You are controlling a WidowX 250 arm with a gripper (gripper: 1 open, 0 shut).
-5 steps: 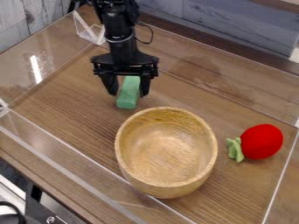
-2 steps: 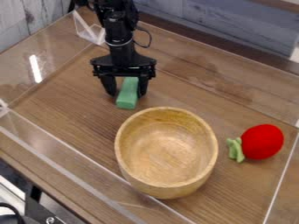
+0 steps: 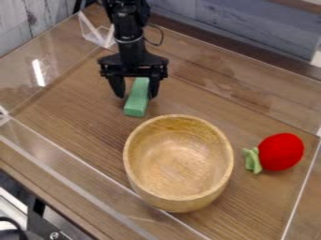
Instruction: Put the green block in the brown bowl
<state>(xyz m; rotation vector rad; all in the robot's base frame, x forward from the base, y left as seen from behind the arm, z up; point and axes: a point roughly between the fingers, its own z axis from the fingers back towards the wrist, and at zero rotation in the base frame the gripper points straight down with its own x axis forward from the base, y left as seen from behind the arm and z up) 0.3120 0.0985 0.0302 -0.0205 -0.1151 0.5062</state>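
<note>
Camera view: my claw is spread wide, one fingertip on each side of the green block, approx. at its upper part. Can't tell whether either tip touches it; nothing's lifted as far as I see. The block lies flat on the wooden table, its long side running roughly toward the brown bowl, w/ the near end poking out past my tips. My arm, black, comes in from the top edge of the view, w/ a thin cable looping out beside it. The brown bowl sits just below the block in the view, a bit to the right, open side up; grain shows on its inside. Block's outside the bowl, near its upper-left rim. Over on the right side of the view, a red toy fruit w/ a green leaf rests on the table, apart from the bowl, leaf pointing bowl-ward.
</note>
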